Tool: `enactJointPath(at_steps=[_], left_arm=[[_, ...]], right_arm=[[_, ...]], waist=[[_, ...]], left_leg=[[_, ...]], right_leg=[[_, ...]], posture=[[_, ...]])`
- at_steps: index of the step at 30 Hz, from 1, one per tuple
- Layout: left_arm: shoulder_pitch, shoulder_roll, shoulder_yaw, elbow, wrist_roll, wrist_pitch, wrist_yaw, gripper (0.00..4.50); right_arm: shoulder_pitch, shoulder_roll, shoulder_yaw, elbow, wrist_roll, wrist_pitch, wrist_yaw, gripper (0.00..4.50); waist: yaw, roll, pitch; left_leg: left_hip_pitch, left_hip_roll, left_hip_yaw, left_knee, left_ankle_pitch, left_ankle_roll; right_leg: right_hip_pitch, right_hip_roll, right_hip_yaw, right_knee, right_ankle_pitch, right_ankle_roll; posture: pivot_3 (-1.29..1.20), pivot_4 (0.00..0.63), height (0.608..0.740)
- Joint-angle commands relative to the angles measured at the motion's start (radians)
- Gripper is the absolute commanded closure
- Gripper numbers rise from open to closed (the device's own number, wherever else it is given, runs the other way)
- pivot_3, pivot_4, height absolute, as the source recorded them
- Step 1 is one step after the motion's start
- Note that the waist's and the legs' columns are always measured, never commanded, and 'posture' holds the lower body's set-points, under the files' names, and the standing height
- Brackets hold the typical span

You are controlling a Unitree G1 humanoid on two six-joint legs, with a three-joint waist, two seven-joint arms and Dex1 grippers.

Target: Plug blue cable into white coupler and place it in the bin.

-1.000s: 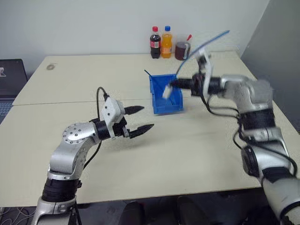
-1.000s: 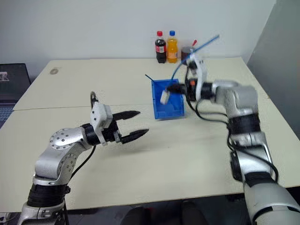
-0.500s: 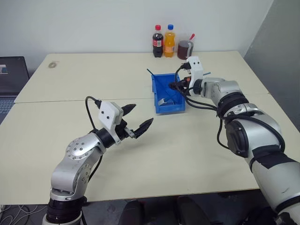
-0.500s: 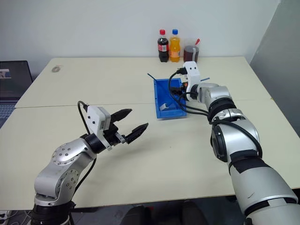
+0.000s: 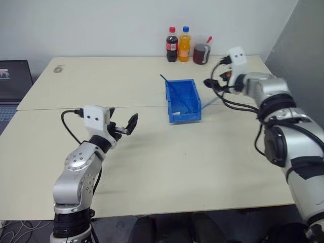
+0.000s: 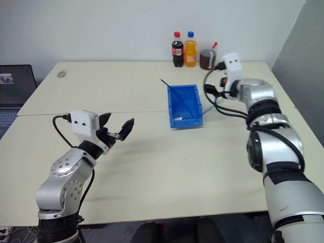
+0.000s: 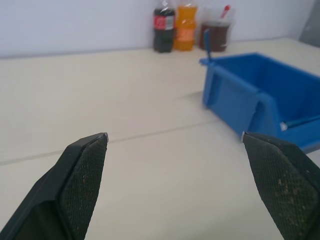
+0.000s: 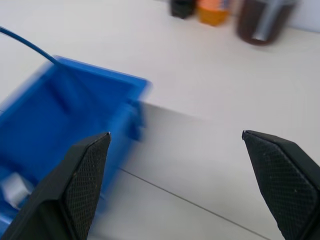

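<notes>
A: Landmark is the bin [image 5: 183,99]. Where does the task's thing sit against it?

B: The white coupler [image 8: 14,188] lies inside the bin, at the low front lip. The blue cable [image 6: 186,104] runs from it along the bin floor; one end trails out over the bin's right wall toward the table [image 5: 212,152], as far as I can make out. A second, darker blue cable [image 5: 167,81] pokes up past the bin's rear left corner.

A: Long axis?

B: The bin's long side runs away from the robot, and the cable lies roughly along it, slanting to the right near the front.

A: Tools?

B: Right gripper [image 8: 175,150] sits just off the bin's right rear corner, raised above the table, fingers spread wide, holding nothing. Left gripper [image 7: 175,160] is well to the left of the bin's front, also spread and empty, pointing toward the back of the table, past the bin's left side.

A: Nearer arm?

B: The right, clearly. Judgement: the coupler and cable look placed. If the overhanging tail needs tucking in, it lies on the right gripper's side, down and toward the bin's front from it.

A: Mating confirmed?

B: Too small to tell.
</notes>
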Motion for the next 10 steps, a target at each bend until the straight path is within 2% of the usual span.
enactJointPath(at_steps=[1,2,4,6,10], left_arm=[[0.031,0.0,0.007,-0.064,0.006,0.002,0.024,0.0],[0.043,0.001,0.011,-0.068,0.003,0.006,0.026,0.0],[0.069,-0.002,0.014,-0.084,-0.005,0.023,0.033,0.0],[0.091,-0.002,0.01,-0.098,-0.005,0.031,0.035,0.0],[0.136,-0.019,0.0,-0.121,-0.002,0.036,0.048,0.0]], right_arm=[[0.282,0.005,-0.155,-0.541,0.121,0.198,-0.106,0.03],[0.365,0.031,-0.203,-0.693,0.147,0.259,-0.163,0.03],[0.608,0.112,-0.254,-1.05,0.119,0.264,-0.294,0.03],[0.796,0.181,-0.24,-1.304,0.083,0.254,-0.375,0.03],[1.046,0.311,-0.135,-1.581,0.003,0.26,-0.515,0.03]], waist=[[0.004,0.0,0.0],[0.004,0.001,0.0],[-0.003,0.001,0.0],[-0.004,0.002,0.0],[-0.011,0.002,-0.001]], left_leg=[[0.0,0.001,-0.001,0.0,0.0,0.0],[0.0,0.0,0.0,0.0,0.0,0.0],[0.0,0.002,0.0,0.001,0.0,-0.001],[0.0,0.003,-0.003,-0.001,0.0,-0.001],[0.002,0.003,-0.005,-0.001,-0.001,-0.002]], right_leg=[[0.001,0.0,0.0,0.0,0.0,0.0],[-0.001,0.0,0.001,0.001,0.0,0.0],[-0.001,0.001,0.002,0.003,0.0,0.0],[-0.001,0.001,0.001,0.003,0.0,0.0],[0.0,0.003,0.001,0.004,-0.001,0.0]], posture=[[0.0,0.15,0.74],[0.0,0.15,0.74],[0.0,0.15,0.74],[0.0,0.15,0.74],[0.0,0.15,0.74]])
